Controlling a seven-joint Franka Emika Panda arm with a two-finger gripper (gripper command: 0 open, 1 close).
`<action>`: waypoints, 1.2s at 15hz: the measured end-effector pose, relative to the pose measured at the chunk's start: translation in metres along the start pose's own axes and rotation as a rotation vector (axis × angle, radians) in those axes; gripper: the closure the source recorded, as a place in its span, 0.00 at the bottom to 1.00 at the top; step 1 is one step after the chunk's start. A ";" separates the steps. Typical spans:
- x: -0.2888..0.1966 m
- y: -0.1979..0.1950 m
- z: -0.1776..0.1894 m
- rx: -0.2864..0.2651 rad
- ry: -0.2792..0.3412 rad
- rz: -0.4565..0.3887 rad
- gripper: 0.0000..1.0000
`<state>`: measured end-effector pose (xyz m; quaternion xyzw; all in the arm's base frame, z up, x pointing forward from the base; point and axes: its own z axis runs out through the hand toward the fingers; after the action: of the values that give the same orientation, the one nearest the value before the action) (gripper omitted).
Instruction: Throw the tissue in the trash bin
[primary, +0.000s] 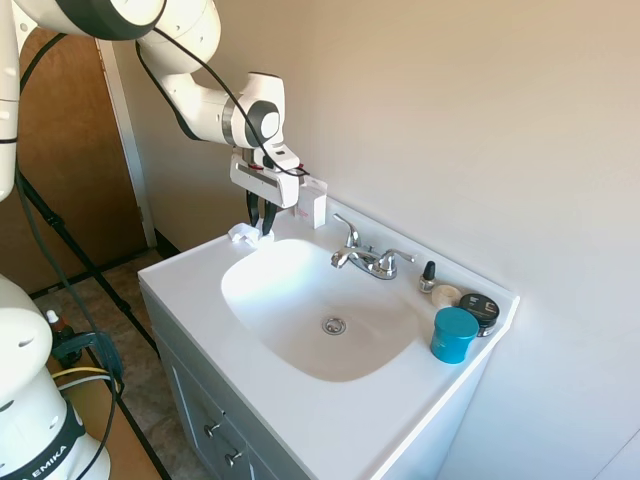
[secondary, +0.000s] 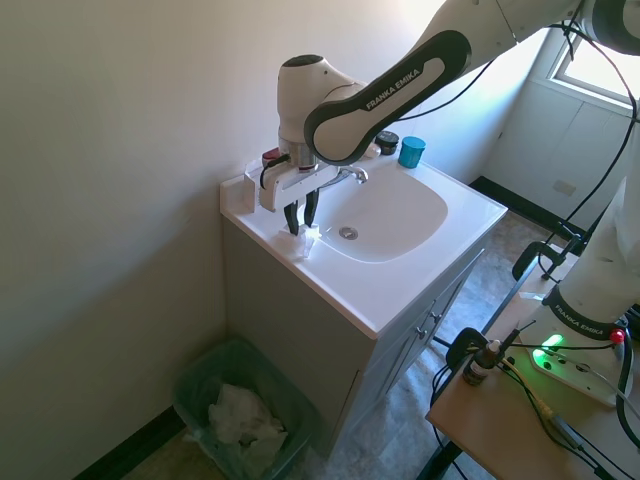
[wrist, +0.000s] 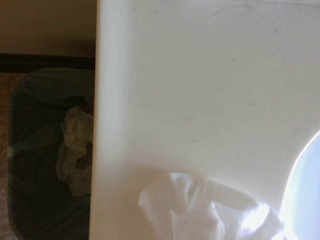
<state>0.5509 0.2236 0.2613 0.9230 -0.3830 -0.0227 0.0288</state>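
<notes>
White bathroom vanity against a beige wall.
The claw (secondary: 301, 224) is hanging narrowly parted over the tissue (secondary: 307, 243), lying on the surface (secondary: 400, 290) beside the basin; trash bin (secondary: 205, 375) sitting below.

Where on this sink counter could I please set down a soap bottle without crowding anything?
The front rim of the counter, between the basin and the front edge, is bare. The back corner is crowded: blue cup, dark jar, small bottle, beside the tap. At the far end, the gripper hangs over the tissue, near the white box.
</notes>
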 end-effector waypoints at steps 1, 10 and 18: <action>0.001 0.000 0.000 -0.001 -0.001 0.001 1.00; 0.008 0.005 0.000 -0.005 -0.012 -0.013 1.00; -0.041 -0.002 -0.062 0.064 0.063 -0.090 1.00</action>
<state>0.5274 0.2558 0.3237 0.9400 -0.3407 0.0172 0.0101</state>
